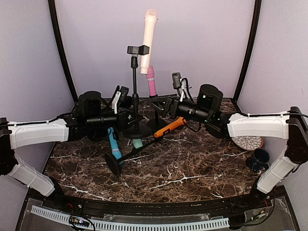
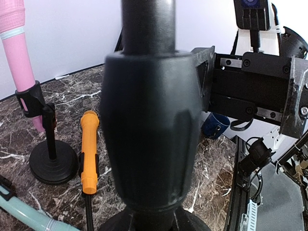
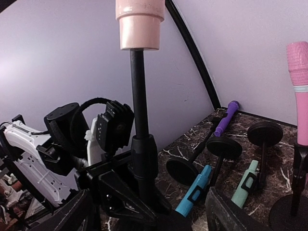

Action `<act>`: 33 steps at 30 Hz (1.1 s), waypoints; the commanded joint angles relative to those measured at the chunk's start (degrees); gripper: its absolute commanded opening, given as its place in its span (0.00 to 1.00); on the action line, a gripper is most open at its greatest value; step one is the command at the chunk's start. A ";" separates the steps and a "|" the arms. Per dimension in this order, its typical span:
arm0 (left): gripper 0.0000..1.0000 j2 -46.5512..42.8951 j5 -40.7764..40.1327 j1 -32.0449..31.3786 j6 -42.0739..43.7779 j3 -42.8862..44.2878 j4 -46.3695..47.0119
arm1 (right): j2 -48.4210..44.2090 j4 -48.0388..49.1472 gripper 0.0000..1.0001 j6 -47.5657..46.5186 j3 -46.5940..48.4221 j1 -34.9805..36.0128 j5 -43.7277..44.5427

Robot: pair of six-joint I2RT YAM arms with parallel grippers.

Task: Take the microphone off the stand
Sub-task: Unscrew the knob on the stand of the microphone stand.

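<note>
Left claw (image 1: 126, 117) pressed together on the thick black collar low on the stand (image 1: 134, 86), just above its round base. Right claw (image 1: 161, 106) spread wide, holding nothing, pointed at the same pole from the opposite side, near it but apart.

High above both, cream microphone (image 1: 149, 38) sitting in the clip at the top of the stand, tilted, head up, lower end hanging out under the clip.

Behind the stand, pink microphone (image 1: 152, 81) upright in a short stand of its own. On the marble table (image 1: 192, 168), orange microphone (image 1: 172, 126) lying near the right claw; blue microphone (image 1: 113, 143) and mint microphone (image 1: 138, 143) low in front of the base. Far to the right, dark cup (image 1: 259, 159) just beside a white round disc (image 1: 248, 142).
</note>
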 commanded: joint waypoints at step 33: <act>0.00 -9.98 -8.57 0.27 3.53 -7.37 4.89 | 16.33 -14.00 0.42 -10.64 23.89 12.64 19.29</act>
